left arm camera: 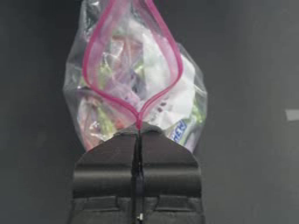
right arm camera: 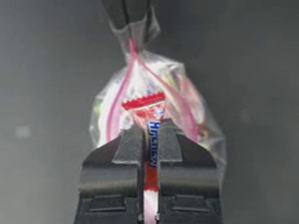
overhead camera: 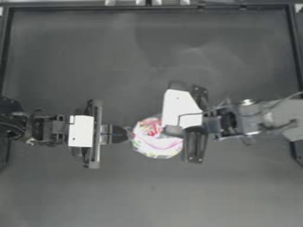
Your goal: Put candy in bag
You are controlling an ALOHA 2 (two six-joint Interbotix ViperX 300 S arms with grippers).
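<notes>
Clear plastic catches my eye first from above: the bag (overhead camera: pixel 156 139) sits near the middle of the dark table (overhead camera: pixel 148 53), its multicoloured contents showing through, with an arm on either side of it. My left gripper (overhead camera: pixel 121 134) reaches in from the left and meets the bag's left edge. My right gripper (overhead camera: pixel 173 130) comes from the right and sits over the bag's right part; from up here I cannot make out what it carries.

From the left wrist camera, I see the left gripper (left arm camera: pixel 139 131) with its jaws pressed together, only a thin dark seam between them, pinching the bag (left arm camera: pixel 137 83) at the end where the two sides of the pink seal strip (left arm camera: pixel 93 52) meet. Beyond the pinch the strip spreads into a loop, so the mouth stands open. Wrapped sweets fill the bag below it.

From the right wrist camera, the right gripper (right arm camera: pixel 151 127) is clamped on the candy (right arm camera: pixel 149 120), a red and white wrapped sweet with blue lettering, held lengthwise between the jaws with its crimped red end poking out past the tips. That end is right at the bag's (right arm camera: pixel 175 105) open mouth, between the two pink lines of the strip. On the far side, my other gripper (right arm camera: pixel 130 22) grips the bag's edge.
</notes>
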